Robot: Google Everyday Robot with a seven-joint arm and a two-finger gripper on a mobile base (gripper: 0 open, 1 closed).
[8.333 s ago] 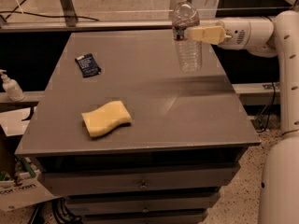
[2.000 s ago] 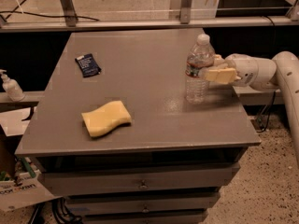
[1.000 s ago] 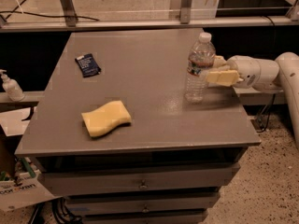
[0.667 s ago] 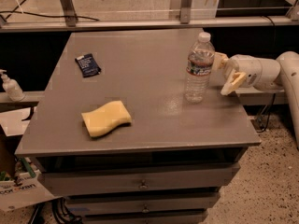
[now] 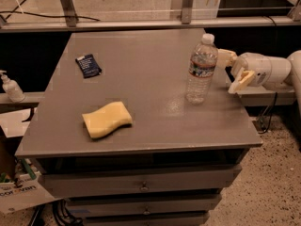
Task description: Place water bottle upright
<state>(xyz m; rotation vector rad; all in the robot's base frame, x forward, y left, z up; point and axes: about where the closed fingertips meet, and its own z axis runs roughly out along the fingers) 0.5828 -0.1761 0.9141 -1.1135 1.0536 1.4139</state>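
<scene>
The water bottle [image 5: 201, 69] is clear ribbed plastic with a white cap and a dark label band. It stands upright on the right side of the grey table [image 5: 155, 121], free of any hold. My gripper [image 5: 233, 71] is just to the right of the bottle, near the table's right edge. Its cream fingers [image 5: 241, 80] are spread open and empty, a short gap away from the bottle.
A yellow sponge [image 5: 107, 119] lies near the front left of the table. A small dark packet [image 5: 88, 65] lies at the back left. A white pump-dispenser bottle [image 5: 10, 87] stands on a ledge left of the table. Drawers are below the tabletop.
The gripper carried the bottle down onto the table, let go of it, opened and drew back to the right. The bottle stays upright where it was set.
</scene>
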